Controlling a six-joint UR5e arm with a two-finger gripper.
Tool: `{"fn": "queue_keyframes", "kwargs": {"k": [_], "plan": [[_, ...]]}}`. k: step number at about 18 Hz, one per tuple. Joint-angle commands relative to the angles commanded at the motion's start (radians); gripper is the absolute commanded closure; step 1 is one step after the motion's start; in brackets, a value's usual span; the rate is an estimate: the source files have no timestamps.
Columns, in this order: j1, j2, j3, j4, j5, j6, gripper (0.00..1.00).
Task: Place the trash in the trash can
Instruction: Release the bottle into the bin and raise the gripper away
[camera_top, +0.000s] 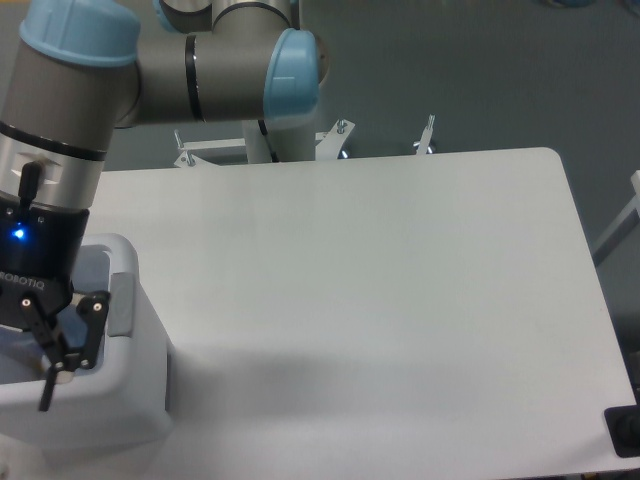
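Now the white table (400, 270) fills most of the view, and no trash lies on its visible top. At its left near corner stands the trash can (120, 400), a big white bin with a thick rounded rim and a grey strip (121, 305) on the side that faces right. The arm reaches down from the far left, and its gripper (35, 350) hangs directly above the mouth of the bin, partly cut by the left edge of the picture. The one finger I can see (68, 345) slants outward, and the other is out of view, but the jaws are wide apart, and no bottle or paper shows between them. The inside of the bin is hidden behind the gripper, so the trash itself cannot be seen. I judge that the bin lies straight below the gripper, so the coming move is probably only upward and away.
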Motion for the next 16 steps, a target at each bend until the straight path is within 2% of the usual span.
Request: {"fn": "queue_keyframes", "kwargs": {"k": [3,5,7,10,11,14,16], "plan": [[0.097,0.04,0.005,0.0,-0.003,0.02,0.0],[0.137,0.057,-0.005,-0.008,0.008,0.147,0.0],[0.201,0.086,-0.015,-0.029,0.102,0.263,0.0],[0.259,0.127,-0.057,-0.052,0.213,0.377,0.0],[0.279,0.136,-0.072,-0.073,0.233,0.443,0.0],[0.328,0.175,-0.106,-0.196,0.29,0.679,0.0],[0.356,0.186,-0.124,-0.222,0.314,0.771,0.0]]}}
